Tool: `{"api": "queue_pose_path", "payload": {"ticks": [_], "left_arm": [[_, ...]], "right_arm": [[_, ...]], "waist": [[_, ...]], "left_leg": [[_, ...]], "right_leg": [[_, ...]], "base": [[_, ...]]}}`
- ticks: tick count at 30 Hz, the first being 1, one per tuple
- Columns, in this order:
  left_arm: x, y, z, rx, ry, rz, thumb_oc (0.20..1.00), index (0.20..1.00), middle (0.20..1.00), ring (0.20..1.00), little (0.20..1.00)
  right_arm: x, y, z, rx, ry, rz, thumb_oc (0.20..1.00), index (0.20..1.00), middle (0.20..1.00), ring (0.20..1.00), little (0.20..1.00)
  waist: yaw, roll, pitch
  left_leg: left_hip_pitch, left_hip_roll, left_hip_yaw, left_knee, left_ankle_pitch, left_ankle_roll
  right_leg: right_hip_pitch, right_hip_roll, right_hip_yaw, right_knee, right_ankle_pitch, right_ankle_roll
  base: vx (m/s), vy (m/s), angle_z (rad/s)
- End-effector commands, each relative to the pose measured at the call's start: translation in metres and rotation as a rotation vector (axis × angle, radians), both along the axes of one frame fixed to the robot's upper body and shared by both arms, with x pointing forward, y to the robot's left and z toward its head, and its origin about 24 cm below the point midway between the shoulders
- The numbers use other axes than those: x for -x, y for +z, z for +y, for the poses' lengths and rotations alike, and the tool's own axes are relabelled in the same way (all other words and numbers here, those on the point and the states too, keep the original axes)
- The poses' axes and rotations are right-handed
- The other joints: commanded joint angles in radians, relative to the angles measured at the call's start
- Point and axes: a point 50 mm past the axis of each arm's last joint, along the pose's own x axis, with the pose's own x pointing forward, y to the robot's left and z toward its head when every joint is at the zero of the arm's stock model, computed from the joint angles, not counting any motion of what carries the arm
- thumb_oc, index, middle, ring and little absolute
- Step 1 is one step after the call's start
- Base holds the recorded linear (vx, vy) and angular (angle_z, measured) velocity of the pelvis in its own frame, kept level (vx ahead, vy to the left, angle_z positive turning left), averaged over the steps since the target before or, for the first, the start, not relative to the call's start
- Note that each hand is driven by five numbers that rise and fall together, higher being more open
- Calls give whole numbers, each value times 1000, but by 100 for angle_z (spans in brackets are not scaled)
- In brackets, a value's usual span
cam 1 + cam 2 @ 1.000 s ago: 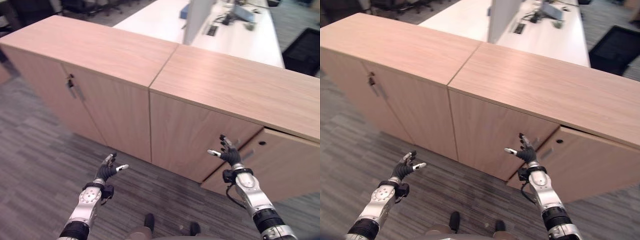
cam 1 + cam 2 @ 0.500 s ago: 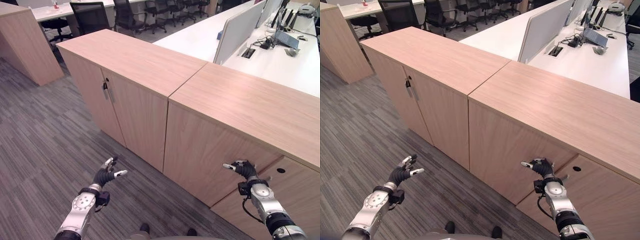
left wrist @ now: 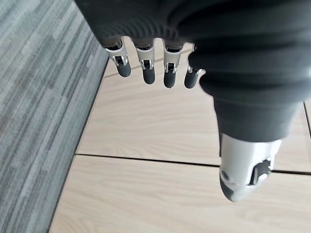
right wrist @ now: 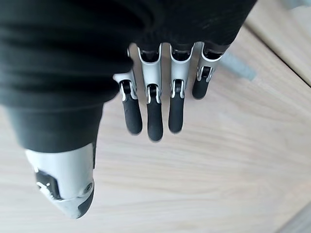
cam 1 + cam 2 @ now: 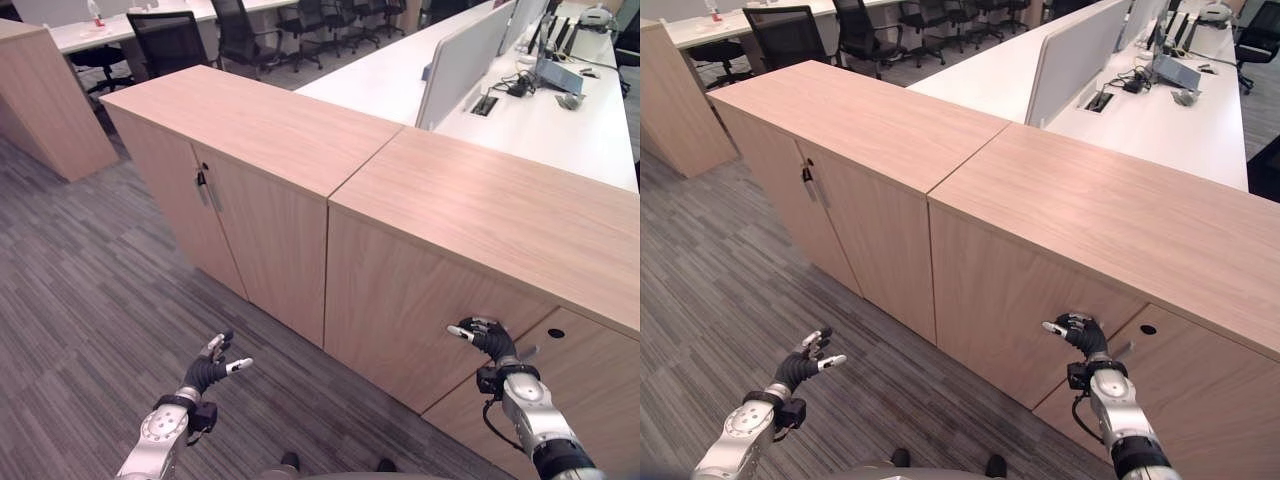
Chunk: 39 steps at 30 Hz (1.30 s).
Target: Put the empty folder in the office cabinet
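Both hands empty, fingers relaxed | right hand (image 5: pixel 487 337) by cabinet door (image 5: pixel 560 400) | left hand (image 5: pixel 208 371) over carpet

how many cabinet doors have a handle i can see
2. One handle sits at the seam of the left cabinet's doors; one handle is on the closed right door, just past the right hand. Other doors' handles may be hidden.
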Motion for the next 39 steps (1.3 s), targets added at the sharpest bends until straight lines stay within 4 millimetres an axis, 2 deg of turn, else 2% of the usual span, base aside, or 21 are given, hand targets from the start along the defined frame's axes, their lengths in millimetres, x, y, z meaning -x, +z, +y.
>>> {"api": "queue_pose_path", "payload": {"ticks": [1, 2, 6, 7, 8, 10, 13, 24, 27, 28, 29, 33, 35, 39], "left_arm": [[-18, 13, 1, -12, 12, -95, 1000, 1000, 1000, 1000, 1000], [-17, 10, 1, -11, 29, -85, 1000, 1000, 1000, 1000, 1000], [-8, -3, 3, -33, 58, -24, 1000, 1000, 1000, 1000, 1000], [-8, -3, 3, -33, 58, -24, 1000, 1000, 1000, 1000, 1000], [-4, -10, 4, -48, 72, 8, 1000, 1000, 1000, 1000, 1000], [0, -16, 4, -61, 77, 41, 1000, 1000, 1000, 1000, 1000], [4, -24, 2, -73, 81, 77, 1000, 1000, 1000, 1000, 1000], [9, -31, -3, -75, 84, 112, 1000, 1000, 1000, 1000, 1000], [3, -29, -6, -69, 72, 97, 1000, 1000, 1000, 1000, 1000], [3, -29, -6, -69, 72, 97, 1000, 1000, 1000, 1000, 1000], [0, -27, -8, -61, 67, 85, 1000, 1000, 1000, 1000, 1000], [3, -31, -11, -63, 67, 103, 1000, 1000, 1000, 1000, 1000], [1, -33, -15, -59, 54, 109, 1000, 1000, 1000, 1000, 1000], [3, -36, -15, -95, 22, 133, 1000, 1000, 1000, 1000, 1000]], "right_arm": [[-17, 36, -29, 55, -101, -176, 1000, 1000, 1000, 1000, 1000], [-3, 19, -17, 24, -79, -119, 1000, 1000, 1000, 1000, 1000], [24, -16, 5, -3, -3, 38, 1000, 1000, 1000, 1000, 1000], [24, -16, 5, -3, -3, 37, 1000, 1000, 1000, 1000, 1000], [34, -28, 14, -8, 42, 101, 1000, 1000, 1000, 1000, 1000], [41, -37, 21, 2, 84, 155, 1000, 1000, 1000, 1000, 1000], [50, -47, 21, -1, 76, 208, 1000, 1000, 1000, 1000, 1000], [62, -60, 13, 39, 45, 294, 1000, 1000, 1000, 1000, 1000], [63, -58, 3, 46, 7, 293, 1000, 1000, 1000, 1000, 1000], [63, -58, 3, 46, 7, 293, 1000, 1000, 1000, 1000, 1000], [63, -56, -3, 46, -25, 286, 1000, 1000, 1000, 1000, 1000], [62, -56, -8, 27, -79, 279, 1000, 1000, 1000, 1000, 1000], [61, -54, -16, 1, -149, 261, 1000, 1000, 1000, 1000, 1000], [59, -56, -16, -18, -176, 263, 1000, 1000, 1000, 1000, 1000]], "waist": [[-3, 18, -30], [-20, 26, -28], [-49, 37, -25], [-49, 37, -25], [-58, 41, -21], [-66, 45, -19], [-73, 49, -15], [-81, 57, -8], [-88, 57, 20], [-88, 57, 19], [-88, 55, 28], [-97, 52, 24], [-113, 68, 19], [-118, 77, 0]], "left_leg": [[20, 57, 1, 12, -45, -89], [22, 59, 7, 12, -44, -90], [35, 65, 20, 15, -54, -95], [35, 65, 20, 15, -54, -95], [38, 70, 28, 17, -52, -97], [39, 74, 36, 20, -50, -100], [40, 83, 46, 22, -45, -105], [36, 114, 49, 65, -48, -121], [-17, 123, 31, 175, -60, -126], [-17, 123, 31, 175, -60, -126], [-40, 111, 13, 207, -69, -124], [-42, 81, 14, 220, -91, -115], [-39, 65, 53, 187, -98, -95], [-15, 46, 86, 138, -99, -83]], "right_leg": [[50, -2, -64, 93, -159, 71], [45, -1, -59, 100, -162, 70], [44, 3, -49, 112, -177, 66], [44, 3, -49, 112, -177, 66], [36, 5, -45, 120, -178, 65], [30, 10, -39, 127, -182, 61], [25, 18, -33, 137, -189, 56], [32, 47, -24, 167, -217, 35], [29, 50, -17, 188, -227, 21], [29, 50, -17, 188, -227, 21], [29, 44, -23, 192, -227, 19], [34, 30, -30, 183, -219, 24], [15, 16, -36, 197, -222, 34], [-16, -3, -19, 216, -218, 43]], "base": [[-10, -13, -11], [28, -23, -13], [12, -21, -18], [-29, -28, -18], [-25, -23, -20], [-25, -25, -18], [-10, -30, -26], [6, -35, -5], [-49, -35, -3], [-62, -31, -3], [0, 0, 0], [19, 13, 9], [0, 101, 1], [38, 122, -7]]}}
